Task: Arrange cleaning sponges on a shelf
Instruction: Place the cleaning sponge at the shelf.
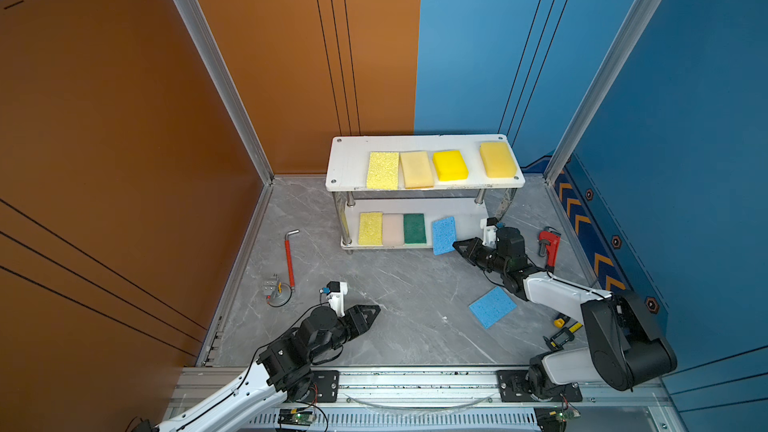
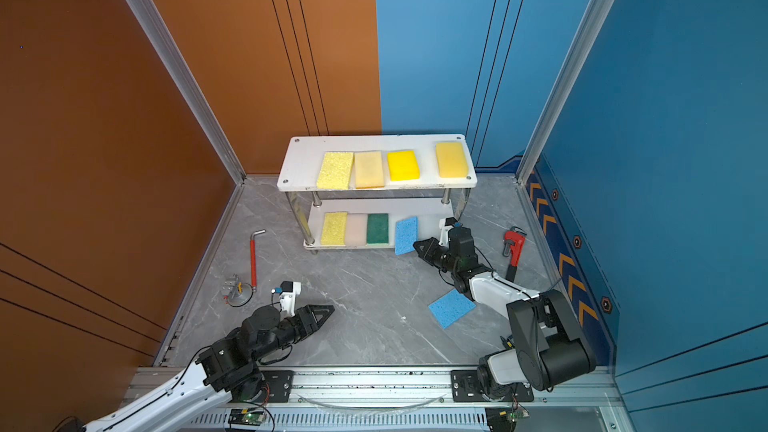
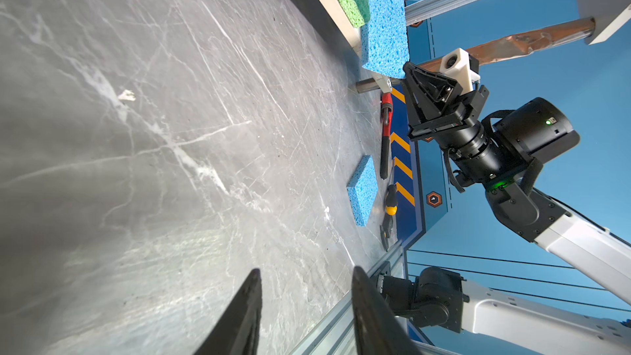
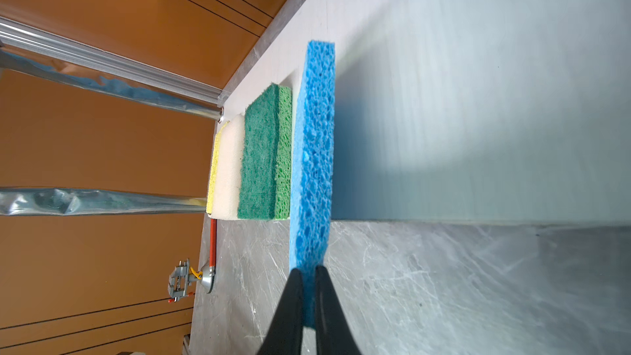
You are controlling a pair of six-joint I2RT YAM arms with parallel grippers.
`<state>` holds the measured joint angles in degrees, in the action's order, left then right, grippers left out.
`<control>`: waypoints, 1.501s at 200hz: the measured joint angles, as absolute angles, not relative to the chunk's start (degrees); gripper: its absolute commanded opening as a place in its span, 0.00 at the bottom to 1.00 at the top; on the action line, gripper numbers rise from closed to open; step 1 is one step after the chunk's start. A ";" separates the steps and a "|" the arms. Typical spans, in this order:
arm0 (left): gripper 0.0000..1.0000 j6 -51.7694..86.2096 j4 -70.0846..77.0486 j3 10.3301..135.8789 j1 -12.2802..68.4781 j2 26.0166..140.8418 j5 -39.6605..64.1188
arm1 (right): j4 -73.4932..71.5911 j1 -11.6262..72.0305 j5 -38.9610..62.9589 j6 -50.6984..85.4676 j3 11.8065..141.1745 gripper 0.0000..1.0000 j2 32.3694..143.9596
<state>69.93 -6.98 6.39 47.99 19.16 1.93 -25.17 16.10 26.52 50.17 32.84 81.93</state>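
Your R gripper [image 4: 306,269] is pinched nearly shut on the blue sponge [image 4: 312,151], which sticks out ahead of the tips, half over the shelf [image 4: 444,97] btm board, just beside the green sponge [image 4: 259,155]. Push straight fwd, keep it level, then release. L gripper [image 3: 305,269] is half-open and empty.

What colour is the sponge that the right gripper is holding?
Blue. The sponge pinched in the right gripper shows best in the right wrist view.

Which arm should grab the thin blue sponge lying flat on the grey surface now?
Left, probably: the left gripper is open and empty, while the right gripper is shut on the other blue sponge at the white shelf.
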 measured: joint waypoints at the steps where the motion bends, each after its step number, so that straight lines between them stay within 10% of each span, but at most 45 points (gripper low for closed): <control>1: 0.44 69.93 -7.07 6.39 47.99 19.16 1.93 | -25.21 16.10 26.48 50.17 32.86 0.13 81.97; 176: 0.44 70.76 -13.72 6.28 47.22 13.34 1.93 | -31.11 16.10 26.50 51.05 38.44 0.25 92.58; 227: 0.44 71.02 -14.11 5.76 46.83 13.17 1.93 | -32.03 16.10 26.74 51.44 38.57 0.48 93.38; 300: 0.44 71.02 -14.09 5.76 46.54 13.17 1.93 | -28.18 16.05 25.36 49.87 39.66 0.55 92.51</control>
